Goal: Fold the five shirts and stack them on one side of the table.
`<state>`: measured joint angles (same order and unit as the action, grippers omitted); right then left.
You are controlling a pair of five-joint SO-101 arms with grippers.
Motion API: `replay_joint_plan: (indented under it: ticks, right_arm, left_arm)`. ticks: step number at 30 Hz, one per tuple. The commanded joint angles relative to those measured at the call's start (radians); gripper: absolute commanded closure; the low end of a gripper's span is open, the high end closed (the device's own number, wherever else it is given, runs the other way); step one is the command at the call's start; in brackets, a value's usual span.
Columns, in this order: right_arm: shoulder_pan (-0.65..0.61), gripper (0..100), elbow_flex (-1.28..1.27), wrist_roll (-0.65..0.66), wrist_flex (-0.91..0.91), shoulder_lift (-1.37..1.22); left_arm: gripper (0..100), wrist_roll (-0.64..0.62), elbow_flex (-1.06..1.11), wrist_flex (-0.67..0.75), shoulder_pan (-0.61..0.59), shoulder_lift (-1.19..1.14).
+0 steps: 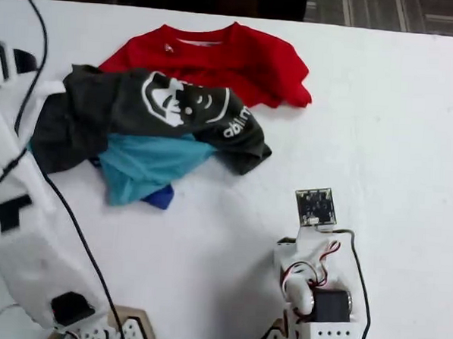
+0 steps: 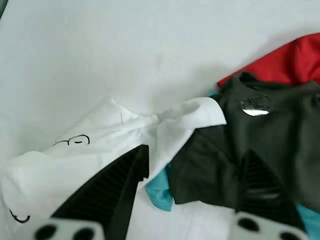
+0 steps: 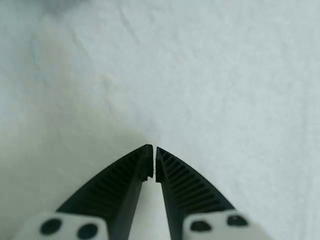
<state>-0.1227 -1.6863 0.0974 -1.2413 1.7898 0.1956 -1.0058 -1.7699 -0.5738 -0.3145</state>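
Right of the shirt pile [image 1: 161,113] the table [image 1: 395,148] lies bare and passable; the right arm [image 1: 311,295] stands near-right of the pile, well apart.

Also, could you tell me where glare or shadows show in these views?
Left wrist view: a bright glint on the print of the black shirt, a soft shadow on the table beside it. Right wrist view: a dim shadow on the table beside the shut right tool. High view: even light, a faint shadow along the edge of the red shirt.
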Motion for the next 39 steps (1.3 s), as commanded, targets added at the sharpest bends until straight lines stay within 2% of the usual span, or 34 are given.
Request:
replay_joint_plan:
  ticks: [1, 6, 9, 11, 14, 16, 23, 29, 33, 35, 37, 38, 39]
  right_arm:
    - [0.005, 97.9, -0.006, -0.003, -0.007, 0.008]
    - [0.005, 97.9, -0.006, -0.003, -0.007, 0.008]
    - [0.005, 97.9, -0.006, -0.003, -0.007, 0.008]
    - [0.005, 97.9, -0.006, -0.003, -0.007, 0.008]
    - [0.005, 97.9, -0.006, -0.003, -0.007, 0.008]
    - [0.005, 97.9, -0.006, -0.003, -0.007, 0.008]
    - [0.005, 97.9, -0.006, -0.006, -0.007, 0.008]
    - [0.005, 97.8, -0.006, -0.006, -0.007, 0.008]
    - [0.005, 97.8, -0.006, -0.006, -0.007, 0.008]
    - [0.005, 97.8, -0.006, -0.006, -0.007, 0.008]
    - [0.005, 97.8, -0.006, -0.006, -0.007, 0.008]
    - [0.005, 97.8, -0.006, -0.006, -0.007, 0.008]
    - [0.005, 97.8, -0.006, -0.006, -0.007, 0.008]
  left_arm:
    - [70, -0.005, 0.386, -0.012, 0.123, 0.281]
    - [69, -0.011, 0.812, 0.138, 0.341, 0.407]
    - [69, -0.014, 0.947, 0.230, 0.430, 0.407]
    - [66, -0.058, 1.004, 0.281, 0.463, 0.407]
    - [59, -0.192, 1.067, 0.365, 0.476, 0.407]
    - [57, -0.216, 1.113, 0.428, 0.477, 0.405]
    - [57, -0.212, 1.343, 0.686, 0.468, 0.405]
    - [57, -0.106, 1.532, 0.925, 0.422, 0.404]
    - [67, -0.006, 1.540, 0.933, 0.387, 0.359]
    - [79, 0.028, 1.540, 0.933, 0.365, 0.328]
    - [96, 0.023, 1.540, 0.918, 0.338, 0.311]
    - [99, 0.017, 1.540, 0.910, 0.319, 0.313]
    - [96, 0.017, 1.541, 0.899, 0.302, 0.321]
